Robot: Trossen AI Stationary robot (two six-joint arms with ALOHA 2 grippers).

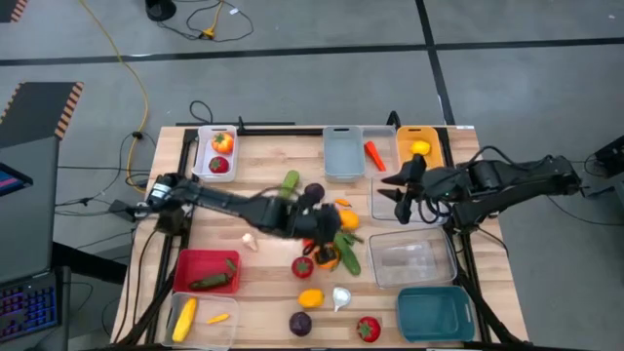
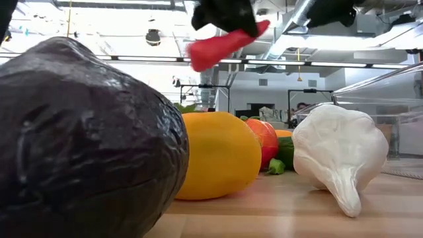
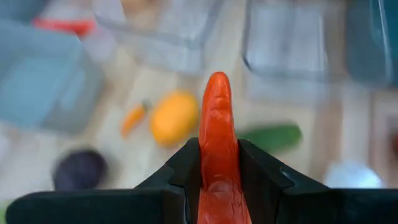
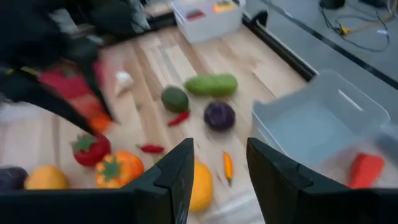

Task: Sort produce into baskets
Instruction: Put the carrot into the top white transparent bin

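Note:
My left gripper (image 1: 324, 237) is over the middle of the table, shut on a long red pepper (image 3: 217, 124). The pepper also shows high in the low view (image 2: 228, 41). Loose produce lies under and around it: a tomato (image 1: 303, 265), an orange pepper (image 1: 328, 255) and a green cucumber (image 1: 349, 255). My right gripper (image 4: 221, 180) is open and empty, above the table near the clear bin that holds a carrot (image 1: 375, 154). Baskets stand along the far and near edges. My left gripper pinches the red pepper's thicker part (image 3: 217, 165) between its two fingers (image 3: 183, 171). The pepper's tapered end (image 3: 217, 84) sticks out past the fingertips. The pepper is lifted clear of the table and sits tilted in the low view.
At the far edge stand a white bin with red fruit (image 1: 216, 153), a grey bin (image 1: 343, 151) and an orange bin with a lemon (image 1: 419, 146). Nearer are a red bin (image 1: 207, 271), a clear bin (image 1: 411, 258) and a teal bin (image 1: 434, 312). A garlic (image 1: 340, 297) and a purple round (image 1: 300, 323) lie near the front.

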